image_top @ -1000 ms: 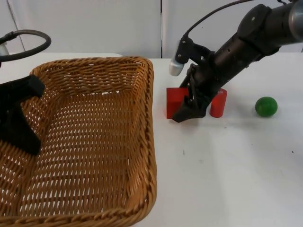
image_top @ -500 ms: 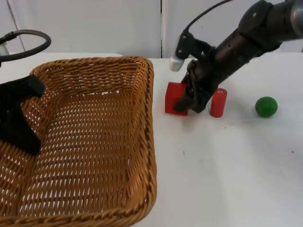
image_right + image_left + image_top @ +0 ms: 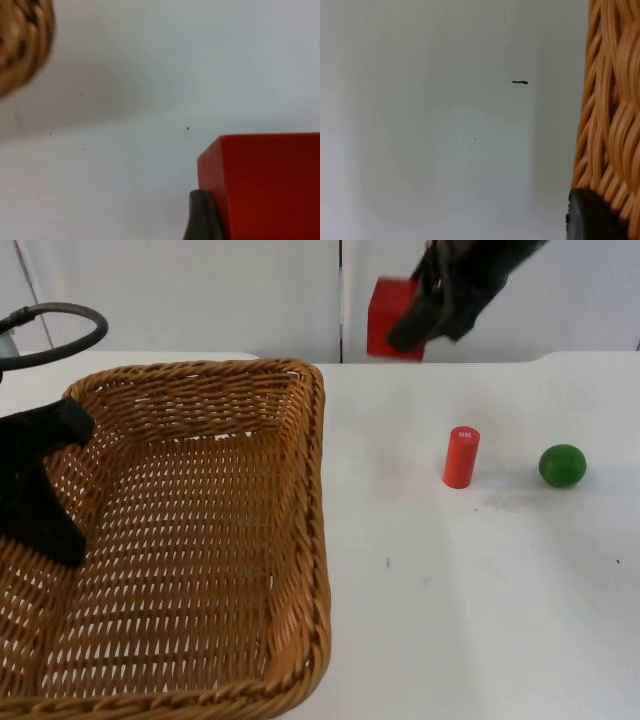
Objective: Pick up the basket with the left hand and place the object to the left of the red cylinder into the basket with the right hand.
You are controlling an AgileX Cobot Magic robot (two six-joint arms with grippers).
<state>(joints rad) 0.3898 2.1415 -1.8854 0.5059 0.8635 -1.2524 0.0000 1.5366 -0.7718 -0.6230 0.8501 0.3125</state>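
Note:
My left gripper is shut on the left rim of the wicker basket, which takes up the left half of the top view; its woven rim is close up in the left wrist view. High above the table's far edge, my right gripper is shut on a red block. The red block is held beside one fingertip in the right wrist view. A red cylinder stands upright on the table, right of the basket.
A green ball lies right of the red cylinder. The basket's edge appears close up in the top left corner of the right wrist view. The grey partition wall closes off the table's back.
My right gripper has lifted the red block from beside the red cylinder, up and slightly back. The basket and left arm have stayed still.

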